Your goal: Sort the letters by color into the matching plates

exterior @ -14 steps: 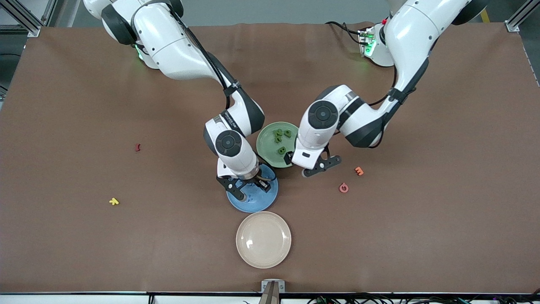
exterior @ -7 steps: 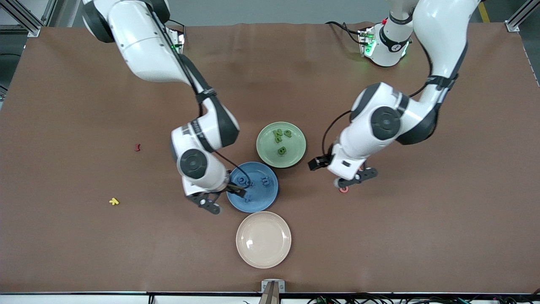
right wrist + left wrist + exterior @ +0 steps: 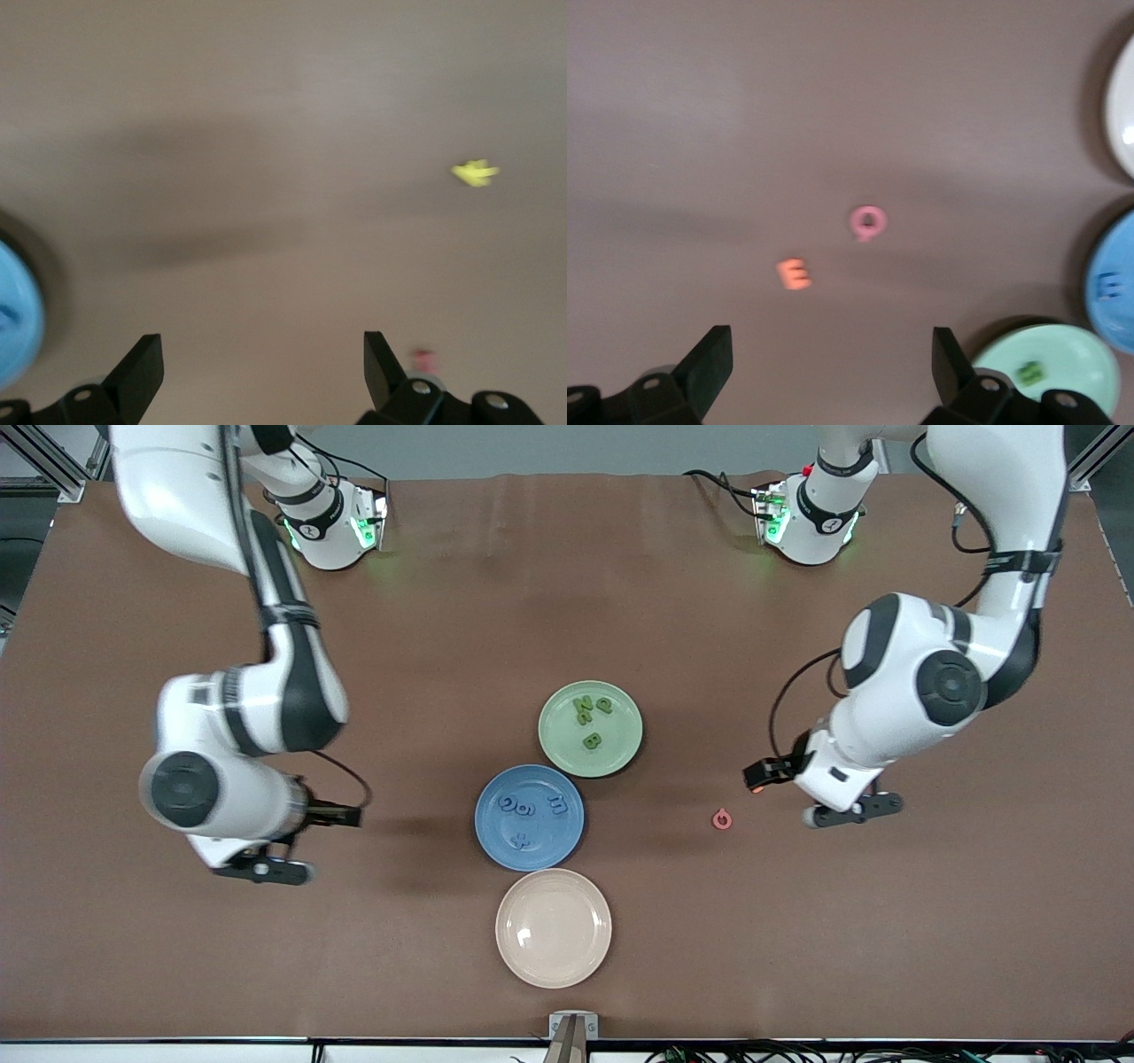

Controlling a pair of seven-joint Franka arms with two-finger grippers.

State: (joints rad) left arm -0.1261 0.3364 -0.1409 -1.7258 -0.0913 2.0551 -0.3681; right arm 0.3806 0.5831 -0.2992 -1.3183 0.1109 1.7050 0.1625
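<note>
The pale green plate holds four green letters. Nearer the camera, the blue plate holds several blue letters. My left gripper hangs open and empty over the bare table beside the orange letter and the pink letter; only a sliver of the orange letter shows in the front view. My right gripper is open and empty over the table toward the right arm's end. The yellow letter and red letter show only in its wrist view.
An empty cream plate lies nearest the camera, just below the blue plate. The right arm's forearm and elbow hang over the table where the red and yellow letters lie.
Both arms swung outward from the plates. The right gripper left the blue plate and went toward the right arm's end. The left went from the green plate to over the orange letter.
</note>
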